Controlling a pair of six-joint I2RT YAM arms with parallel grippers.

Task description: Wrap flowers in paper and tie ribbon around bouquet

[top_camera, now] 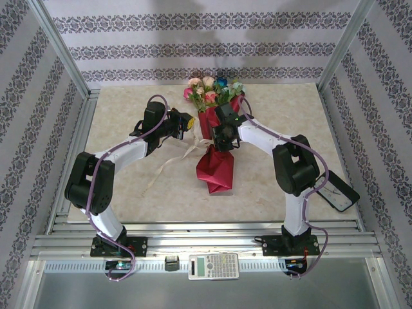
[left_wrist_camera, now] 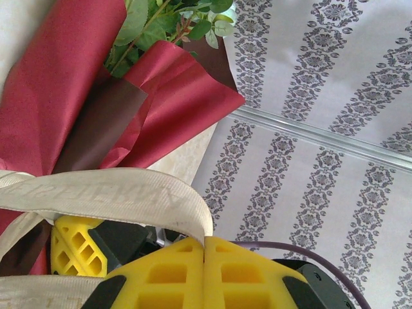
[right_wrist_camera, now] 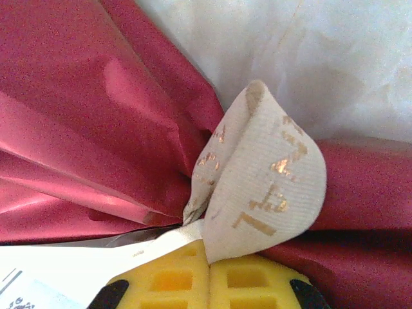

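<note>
Ribbon (right_wrist_camera: 270, 187), limp and light, wraps the waist of the bouquet (top_camera: 215, 168) lying on the surface (top_camera: 290, 187), with my right gripper (right_wrist_camera: 209, 261) and left gripper (left_wrist_camera: 204, 251) each pinched shut on it, and I'd hold it close to that waist, since the thin paper (right_wrist_camera: 77, 96) looks easily crumpled.

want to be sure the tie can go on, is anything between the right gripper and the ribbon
Nothing visible does. The right gripper is shut directly on a folded loop of the ribbon, which sits right against the red paper.
</note>
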